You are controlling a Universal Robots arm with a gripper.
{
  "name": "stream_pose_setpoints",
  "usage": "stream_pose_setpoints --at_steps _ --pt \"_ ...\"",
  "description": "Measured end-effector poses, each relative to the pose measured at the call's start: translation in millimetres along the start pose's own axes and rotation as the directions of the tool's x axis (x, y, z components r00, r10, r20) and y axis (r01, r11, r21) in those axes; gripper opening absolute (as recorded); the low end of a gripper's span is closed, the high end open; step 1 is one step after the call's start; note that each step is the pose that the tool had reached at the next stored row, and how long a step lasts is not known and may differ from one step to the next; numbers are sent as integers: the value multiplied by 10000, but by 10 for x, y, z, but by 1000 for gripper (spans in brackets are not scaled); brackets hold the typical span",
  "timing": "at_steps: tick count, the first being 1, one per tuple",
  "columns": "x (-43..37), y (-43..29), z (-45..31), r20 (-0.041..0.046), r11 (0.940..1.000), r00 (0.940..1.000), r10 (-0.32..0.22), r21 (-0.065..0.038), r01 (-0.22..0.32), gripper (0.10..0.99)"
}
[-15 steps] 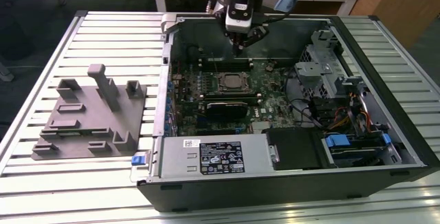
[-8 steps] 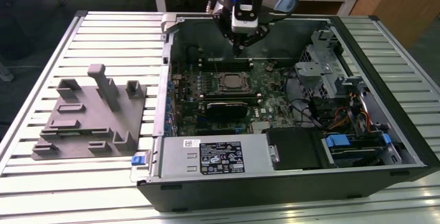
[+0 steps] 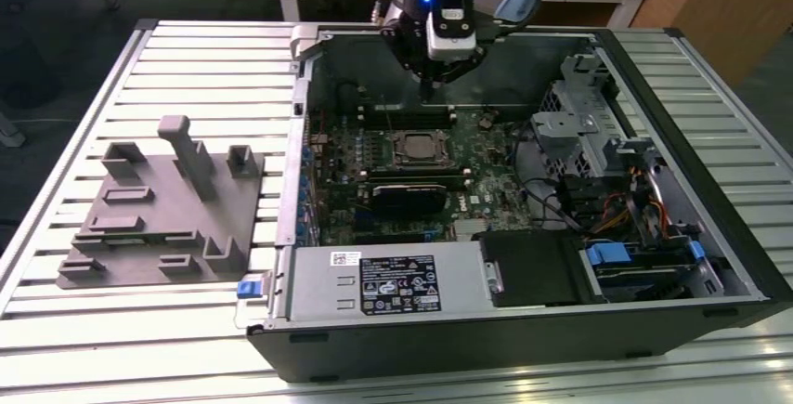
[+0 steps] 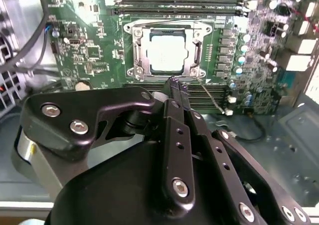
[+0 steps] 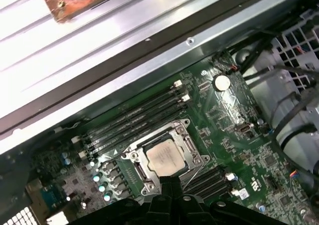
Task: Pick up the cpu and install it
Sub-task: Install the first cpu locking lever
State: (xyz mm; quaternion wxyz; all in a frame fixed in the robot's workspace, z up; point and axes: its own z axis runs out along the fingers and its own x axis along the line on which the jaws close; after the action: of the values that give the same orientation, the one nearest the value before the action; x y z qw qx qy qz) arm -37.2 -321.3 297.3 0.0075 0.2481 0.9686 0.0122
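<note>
Even overhead light; glare on case wall (image 5: 124, 40) in first wrist view; fingers (image 4: 175, 93) sharp.

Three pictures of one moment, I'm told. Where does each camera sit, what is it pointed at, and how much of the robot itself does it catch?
Exterior view: off the arm, looking down at the open computer case and grey tray; arm and gripper show.
Second wrist view: on the arm, past the closed gripper onto the cpu in its socket.
First wrist view: on the arm, facing the motherboard; gripper at the edge.
Both wrist views share the cpu.
</note>
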Motion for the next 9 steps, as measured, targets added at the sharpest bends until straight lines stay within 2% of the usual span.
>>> stream_pose_setpoints --at_steps 5,9 --pt "0 0 1 -21 9970 9970 -768 -8 768 106" --pt "0 0 3 -40 9889 9889 -1484 -15 1484 106"
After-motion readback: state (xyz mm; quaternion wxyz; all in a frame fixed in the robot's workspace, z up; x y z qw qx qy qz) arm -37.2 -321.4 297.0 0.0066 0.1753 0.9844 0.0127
